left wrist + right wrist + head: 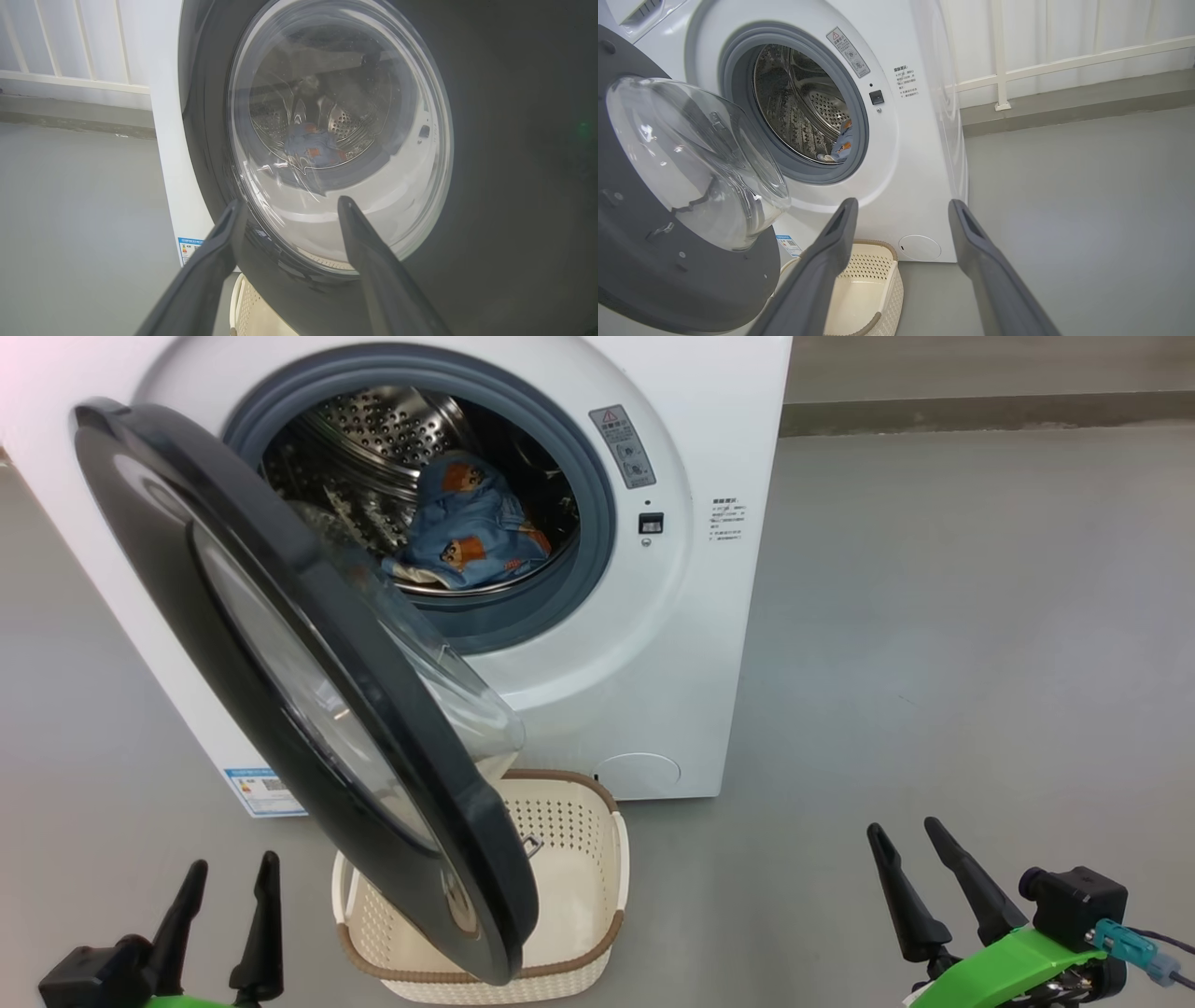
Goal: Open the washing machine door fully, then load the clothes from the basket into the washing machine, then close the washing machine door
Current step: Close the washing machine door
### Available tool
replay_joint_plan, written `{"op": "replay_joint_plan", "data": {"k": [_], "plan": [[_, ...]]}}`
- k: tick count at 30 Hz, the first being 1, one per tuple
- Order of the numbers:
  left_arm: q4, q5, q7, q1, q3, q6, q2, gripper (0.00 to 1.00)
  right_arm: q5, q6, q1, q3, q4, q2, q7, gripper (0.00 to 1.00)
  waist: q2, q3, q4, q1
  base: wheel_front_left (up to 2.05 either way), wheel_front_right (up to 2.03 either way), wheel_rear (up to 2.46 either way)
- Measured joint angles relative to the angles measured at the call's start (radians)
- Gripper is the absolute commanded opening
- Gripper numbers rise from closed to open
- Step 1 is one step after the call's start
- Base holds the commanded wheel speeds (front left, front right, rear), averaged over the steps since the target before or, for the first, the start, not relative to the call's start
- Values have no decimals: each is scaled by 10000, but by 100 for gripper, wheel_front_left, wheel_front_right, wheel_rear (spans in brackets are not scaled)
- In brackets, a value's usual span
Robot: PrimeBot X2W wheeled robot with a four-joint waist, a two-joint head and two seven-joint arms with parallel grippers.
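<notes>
The white washing machine (653,644) stands ahead with its black-rimmed door (308,700) swung out toward me, about halfway open. Light blue clothes (471,527) with orange prints lie inside the steel drum, also seen as the clothes (844,142) in the right wrist view and through the door (336,140) glass as the clothes (310,147). The cream basket (579,859) sits on the floor under the door and looks empty. My left gripper (229,905) is open at the lower left, facing the door's outer side. My right gripper (910,859) is open at the lower right, apart from everything.
Grey floor (934,663) stretches to the right of the machine. A pale wall with white railing (1064,60) runs behind it. A blue label sticker (261,791) sits low on the machine's front, left of the basket (868,284).
</notes>
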Motion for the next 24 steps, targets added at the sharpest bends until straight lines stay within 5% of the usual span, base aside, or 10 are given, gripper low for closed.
{"op": "replay_joint_plan", "data": {"k": [1, 2, 3, 4, 5, 6, 24], "plan": [[0, -10, 0, 0, -19, 0, 2, 100, 0, 0, 0, -6, -21, -6, 0, 94, 0, -1, 26, 0, 0, 0, 0], [-2, -19, 0, 0, -46, 0, 2, 100, 0, 0, 2, -17, -38, -12, 0, 71, 0, -3, 60, 0, 0, 0, 0], [-2, -21, 0, 0, -75, 0, 2, 100, 0, 0, 3, -29, -61, -19, 0, 37, 1, -6, 105, 0, 0, 0, 0], [-2, -38, 0, 0, -88, 0, 2, 100, 0, 0, 3, -35, -86, -29, 0, 37, 0, -9, 154, 0, 0, 0, 0], [-2, -81, 0, 1, -100, 0, 2, 100, -2, 0, 4, -50, -123, -29, 0, 5, 0, -12, 209, 0, 0, 0, 0], [-2, -92, 0, 1, -115, 0, 4, 100, 0, 0, 4, -67, -163, -29, 0, 0, 1, -14, 267, 0, 0, 0, 0], [123, -372, -31, 1, -349, 0, 29, 100, 284, 0, -606, -477, -3083, 606, -2, 0, 0, -51, 1968, 0, 0, 0, 0]]}}
